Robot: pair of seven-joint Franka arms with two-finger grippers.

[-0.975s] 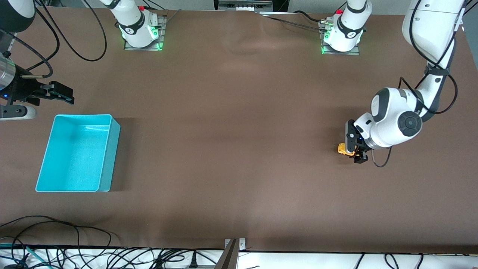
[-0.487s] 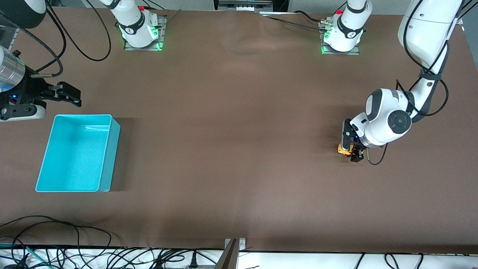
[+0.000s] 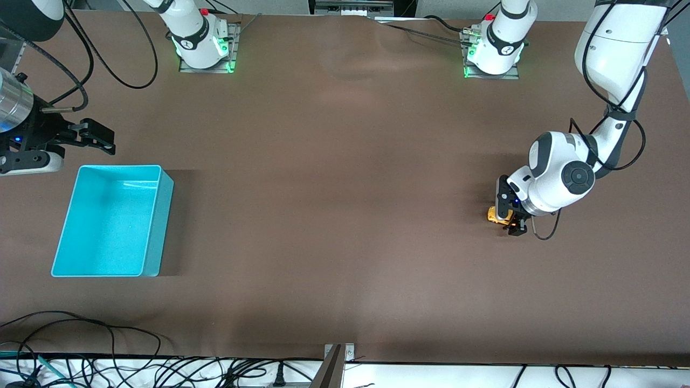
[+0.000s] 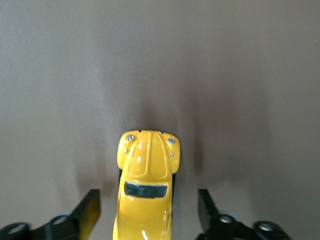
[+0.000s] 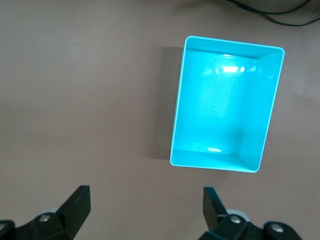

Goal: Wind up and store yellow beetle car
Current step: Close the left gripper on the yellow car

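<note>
The left gripper [image 3: 511,220] now sits lower around the car [image 3: 498,215] than a second ago, its wrist drawn in a little toward the middle of the desk. Its jaws stand one on each side of the car with a gap on both sides. The right gripper [image 3: 102,139] has swung out from the desk's edge and now hangs near the bin's [image 3: 152,229] corner.

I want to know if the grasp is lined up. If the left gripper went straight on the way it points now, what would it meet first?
Probably the yellow beetle car: it sits between the open fingers of the left gripper, a gap showing on each side. Under it is only the brown table.
</note>
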